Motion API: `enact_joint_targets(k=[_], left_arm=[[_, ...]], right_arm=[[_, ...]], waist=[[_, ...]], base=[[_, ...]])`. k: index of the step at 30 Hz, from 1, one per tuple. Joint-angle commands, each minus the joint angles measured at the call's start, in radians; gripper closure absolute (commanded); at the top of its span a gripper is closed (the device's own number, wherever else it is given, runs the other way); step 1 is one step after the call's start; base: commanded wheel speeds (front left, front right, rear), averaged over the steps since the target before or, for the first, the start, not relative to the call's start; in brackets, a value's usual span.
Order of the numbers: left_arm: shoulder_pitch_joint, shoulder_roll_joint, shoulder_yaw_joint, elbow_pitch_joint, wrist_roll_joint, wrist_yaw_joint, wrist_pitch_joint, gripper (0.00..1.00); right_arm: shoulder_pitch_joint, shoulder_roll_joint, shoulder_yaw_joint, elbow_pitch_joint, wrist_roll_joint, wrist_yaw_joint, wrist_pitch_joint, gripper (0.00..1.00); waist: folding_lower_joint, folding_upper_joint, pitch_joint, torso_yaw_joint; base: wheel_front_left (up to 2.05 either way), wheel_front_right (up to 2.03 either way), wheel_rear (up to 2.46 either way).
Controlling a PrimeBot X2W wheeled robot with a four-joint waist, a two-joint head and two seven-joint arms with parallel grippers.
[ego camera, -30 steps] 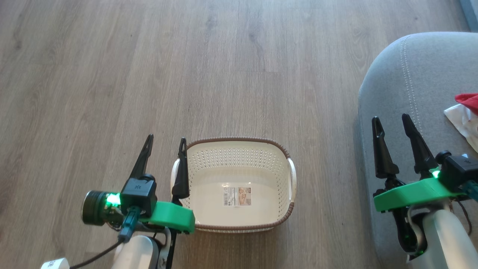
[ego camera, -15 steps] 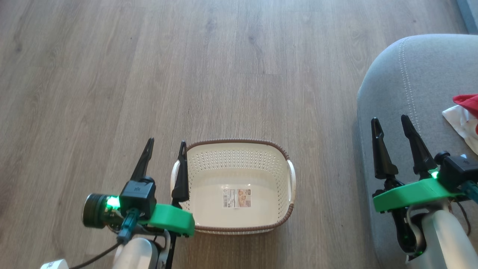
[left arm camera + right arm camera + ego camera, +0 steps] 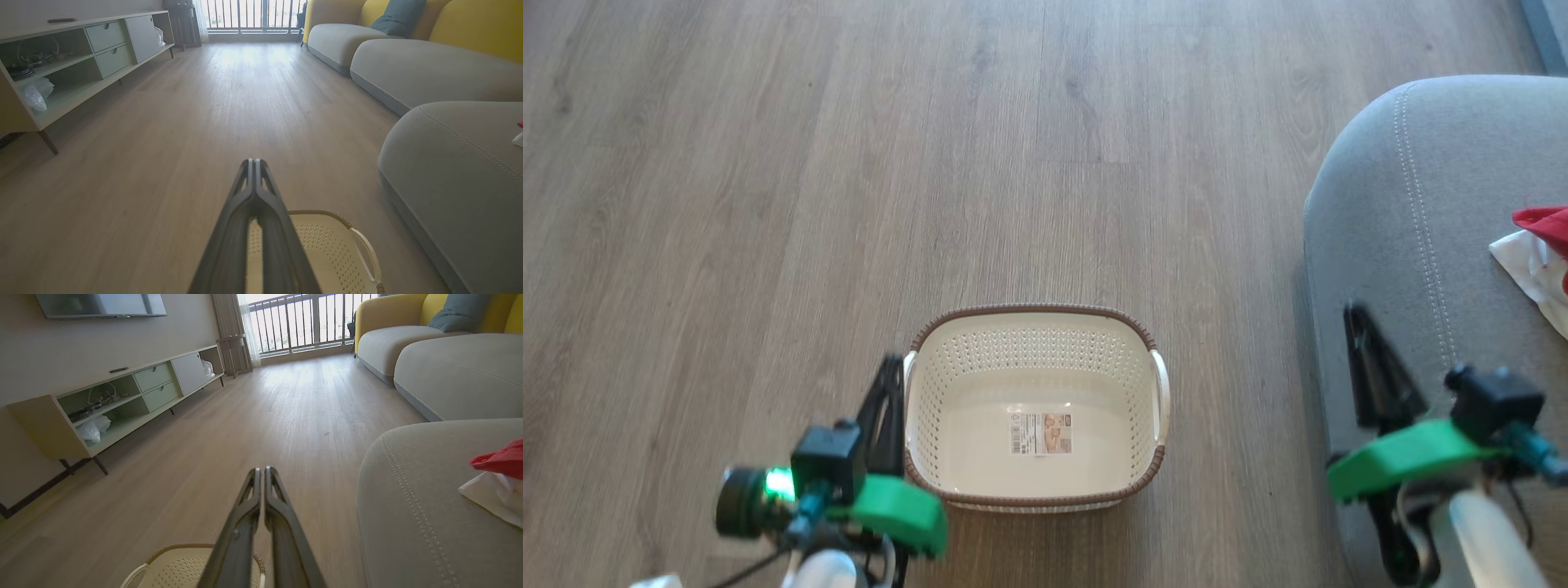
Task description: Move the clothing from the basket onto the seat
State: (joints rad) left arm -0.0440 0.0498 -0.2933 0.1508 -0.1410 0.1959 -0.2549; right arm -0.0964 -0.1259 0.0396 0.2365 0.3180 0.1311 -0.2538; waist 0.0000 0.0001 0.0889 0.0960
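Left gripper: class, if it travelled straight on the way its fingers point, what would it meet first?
Probably the wooden floor ahead. The left gripper is shut, beside the basket, and nothing stands in its line, though depth is unclear.

Head camera looked steeply down from above onto floor (image 3: 849, 163), with basket (image 3: 1033, 309) at lower centre and seat (image 3: 1388, 245) at right. Left wrist camera sat low, close behind left gripper (image 3: 254, 162), facing along floor toward balcony window (image 3: 253, 14). Right wrist camera, behind right gripper (image 3: 261, 469), faced likewise. All three shared basket and seat corner.
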Motion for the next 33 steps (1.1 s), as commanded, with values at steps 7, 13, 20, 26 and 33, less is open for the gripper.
enact_joint_targets(k=[7, 13, 20, 26, 33], left_arm=[[-0.004, 0.006, 0.015, -0.012, -0.090, -0.015, 0.013, 1.00], [-0.008, 0.011, 0.028, -0.004, -0.166, -0.032, 0.026, 1.00], [-0.013, 0.015, 0.044, 0.006, -0.253, -0.052, 0.042, 1.00], [-0.016, 0.019, 0.056, 0.012, -0.315, -0.065, 0.053, 1.00], [-0.020, 0.022, 0.073, 0.019, -0.402, -0.084, 0.070, 1.00]], right_arm=[[-0.004, 0.002, -0.006, -0.010, 0.076, 0.000, 0.018, 1.00], [-0.005, 0.004, -0.011, -0.008, 0.140, 0.000, 0.034, 1.00], [-0.005, 0.006, -0.017, -0.007, 0.214, 0.000, 0.052, 1.00], [-0.006, 0.008, -0.022, -0.006, 0.266, 0.000, 0.066, 1.00], [-0.006, 0.011, -0.029, -0.005, 0.340, 0.000, 0.085, 1.00]], waist=[[0.0000, -0.0001, -0.005, -0.005], [0.0000, -0.0001, -0.009, -0.010], [0.0000, -0.0001, -0.014, -0.015], [0.0000, -0.0001, -0.017, -0.019], [0.0000, -0.0001, -0.022, -0.025]], base=[[0.00, 0.00, 0.00], [0.00, 0.00, 0.00], [0.00, 0.00, 0.00], [0.00, 0.00, 0.00], [0.00, 0.00, 0.00]])
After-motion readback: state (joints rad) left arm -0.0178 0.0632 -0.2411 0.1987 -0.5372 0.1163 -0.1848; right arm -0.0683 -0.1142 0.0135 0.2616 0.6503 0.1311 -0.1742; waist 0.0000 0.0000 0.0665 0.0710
